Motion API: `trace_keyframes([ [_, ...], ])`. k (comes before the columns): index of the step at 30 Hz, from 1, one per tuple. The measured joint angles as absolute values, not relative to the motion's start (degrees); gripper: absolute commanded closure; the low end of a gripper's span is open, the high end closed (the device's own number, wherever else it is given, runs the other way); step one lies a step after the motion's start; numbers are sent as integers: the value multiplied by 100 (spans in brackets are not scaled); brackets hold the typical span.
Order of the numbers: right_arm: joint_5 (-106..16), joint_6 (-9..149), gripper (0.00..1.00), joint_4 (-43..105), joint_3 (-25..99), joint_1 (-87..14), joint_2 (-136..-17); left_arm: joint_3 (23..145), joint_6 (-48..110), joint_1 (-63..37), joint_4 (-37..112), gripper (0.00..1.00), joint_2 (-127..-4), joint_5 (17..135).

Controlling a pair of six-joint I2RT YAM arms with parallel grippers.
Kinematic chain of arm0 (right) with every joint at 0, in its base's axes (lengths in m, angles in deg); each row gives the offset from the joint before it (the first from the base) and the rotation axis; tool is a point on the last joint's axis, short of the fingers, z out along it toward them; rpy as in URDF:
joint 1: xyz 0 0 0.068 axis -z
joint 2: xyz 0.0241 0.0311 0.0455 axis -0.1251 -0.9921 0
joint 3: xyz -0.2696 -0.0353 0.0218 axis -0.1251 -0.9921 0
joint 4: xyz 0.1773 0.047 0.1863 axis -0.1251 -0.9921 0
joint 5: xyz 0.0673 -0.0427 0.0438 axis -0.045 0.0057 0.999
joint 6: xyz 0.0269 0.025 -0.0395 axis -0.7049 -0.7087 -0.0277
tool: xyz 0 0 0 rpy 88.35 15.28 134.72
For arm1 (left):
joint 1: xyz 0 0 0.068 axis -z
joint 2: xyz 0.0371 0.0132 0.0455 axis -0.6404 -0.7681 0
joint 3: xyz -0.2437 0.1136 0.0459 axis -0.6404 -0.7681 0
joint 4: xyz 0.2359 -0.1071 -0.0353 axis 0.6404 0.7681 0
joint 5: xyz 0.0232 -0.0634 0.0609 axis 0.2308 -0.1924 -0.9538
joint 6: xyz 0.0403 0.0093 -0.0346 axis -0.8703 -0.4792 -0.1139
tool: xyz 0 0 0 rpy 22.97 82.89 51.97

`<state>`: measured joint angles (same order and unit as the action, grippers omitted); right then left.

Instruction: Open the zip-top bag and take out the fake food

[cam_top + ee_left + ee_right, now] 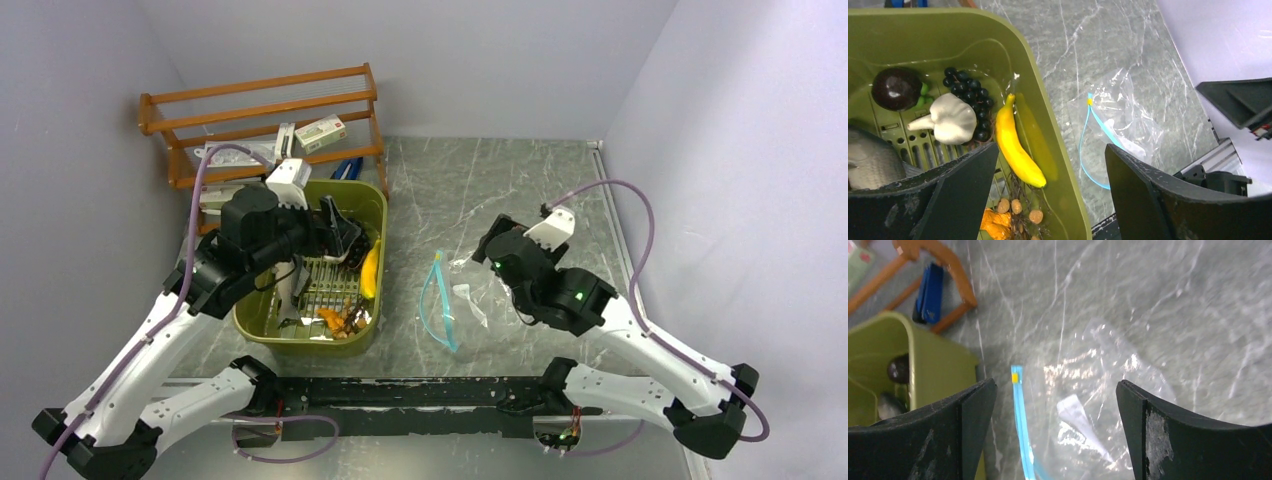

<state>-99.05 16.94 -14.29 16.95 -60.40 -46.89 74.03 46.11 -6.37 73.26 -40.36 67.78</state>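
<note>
The zip-top bag point(452, 292) lies flat and crumpled on the grey table, its blue-teal strip bowed apart; also seen as bag point(1128, 122) and bag point(1088, 390). Only a white slip shows inside it. The fake food sits in a green bin point(378, 203): banana point(1018, 147), grapes point(968, 97), garlic bulb, fish point(868, 160), dark round piece point(895, 89), orange bits point(993, 222). My left gripper point(345, 240) hangs open and empty over the bin's right side point(1050, 150). My right gripper point(492, 242) is open above the bag point(1055, 385), holding nothing.
A wooden rack point(260, 100) with small boxes stands at the back left, right behind the bin. A blue item point(930, 292) lies at its foot. A black rail point(420, 392) runs along the near edge. Walls close in on the left, back and right.
</note>
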Motion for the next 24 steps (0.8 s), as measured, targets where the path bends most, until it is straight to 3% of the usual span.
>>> trace_keyframes([
  [5, -10487, 2911, 0, -795, 2032, -6040, -4260, 7995, 4475, -637, 7483, 6, -4399, 6374],
  [12, -9584, 6080, 0, 1969, 1676, -6024, -3436, 8489, 3872, -637, 7643, 0, -4482, 5499],
  [18, -8887, 7654, 0, 2590, 2511, -6022, -4656, 9212, 3295, -639, 7863, 0, -5096, 4907],
  [24, -9199, 8670, 0, 2662, 2756, -5972, -5755, 9263, 3033, -1253, 7850, 0, -5267, 4636],
])
